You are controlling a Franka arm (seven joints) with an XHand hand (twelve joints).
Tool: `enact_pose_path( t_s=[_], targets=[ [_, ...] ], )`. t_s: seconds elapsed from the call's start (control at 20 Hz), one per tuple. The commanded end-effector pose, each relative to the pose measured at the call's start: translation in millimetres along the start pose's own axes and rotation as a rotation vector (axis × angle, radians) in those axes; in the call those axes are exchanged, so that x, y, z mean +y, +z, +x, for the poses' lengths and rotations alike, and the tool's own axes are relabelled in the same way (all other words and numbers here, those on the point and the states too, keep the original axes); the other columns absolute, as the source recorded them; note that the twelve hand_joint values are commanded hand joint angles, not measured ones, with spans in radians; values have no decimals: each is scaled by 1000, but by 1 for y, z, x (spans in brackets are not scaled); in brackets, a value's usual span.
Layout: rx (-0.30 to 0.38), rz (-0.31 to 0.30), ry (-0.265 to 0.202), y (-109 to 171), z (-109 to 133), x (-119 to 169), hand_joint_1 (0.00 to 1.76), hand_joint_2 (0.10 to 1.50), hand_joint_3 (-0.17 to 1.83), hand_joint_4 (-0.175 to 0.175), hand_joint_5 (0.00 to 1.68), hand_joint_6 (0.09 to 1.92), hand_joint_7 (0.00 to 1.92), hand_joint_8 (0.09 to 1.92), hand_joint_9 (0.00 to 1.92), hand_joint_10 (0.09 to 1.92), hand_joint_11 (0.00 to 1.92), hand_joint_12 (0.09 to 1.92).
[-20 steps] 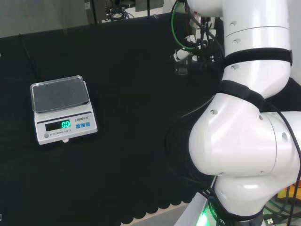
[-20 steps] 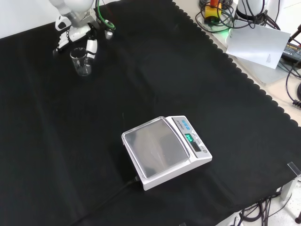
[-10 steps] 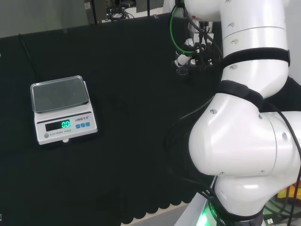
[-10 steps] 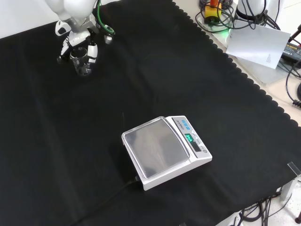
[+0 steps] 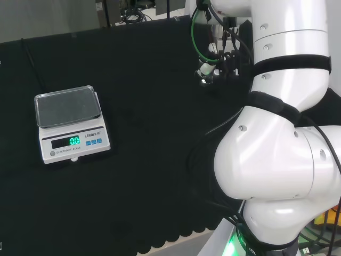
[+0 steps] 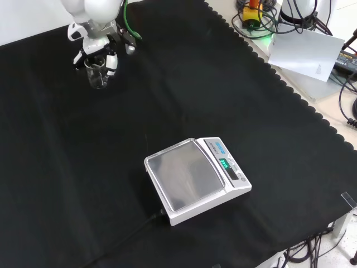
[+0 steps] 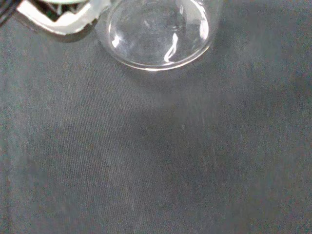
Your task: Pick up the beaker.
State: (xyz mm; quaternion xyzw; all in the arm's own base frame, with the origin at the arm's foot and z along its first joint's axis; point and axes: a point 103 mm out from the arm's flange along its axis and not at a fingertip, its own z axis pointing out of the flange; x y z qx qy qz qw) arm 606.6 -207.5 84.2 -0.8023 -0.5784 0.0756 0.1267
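- The beaker [image 6: 98, 75] is clear glass; you find it upright on the black cloth [image 6: 234, 100] at the far left of the front view, its base resting on the cloth
- In the wrist view, the beaker [image 7: 158, 31] appears from above with its round base against the cloth [image 7: 156, 161]; nothing inside it can be made out
- The hand [image 6: 95, 47] sits over the beaker, with fingers [image 6: 112, 60] curled down on either side of the glass, closed around its upper part
- In the head view, locate the hand [image 5: 216, 64] to the left of the arm's white links
- The scale [image 6: 195, 178] stands well apart from the beaker, nearer you in the front view, its pan bare
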Motion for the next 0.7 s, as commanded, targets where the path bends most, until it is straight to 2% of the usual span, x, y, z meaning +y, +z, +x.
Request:
enact_pose_path(
  t_s=[0.05,0.15,0.25,0.5,0.7],
  targets=[
    [-4,-16,7,-11,2,0,1117,825,667,-129,686,1232,864,1298,1220,973,1311,950],
    [-3,-19,7,-19,2,-2,1097,1024,355,-142,759,1292,866,1312,1217,993,1321,946],
    [-8,-36,1,-32,4,-6,1091,1103,219,-146,781,1305,867,1318,1218,1001,1325,945],
    [-21,-82,-6,-72,8,-20,1092,1131,160,-147,797,1295,872,1324,1223,1006,1329,946],
    [-22,-94,-10,-86,12,-28,1094,1132,152,-147,802,1288,879,1326,1225,1007,1329,946]
  ],
)
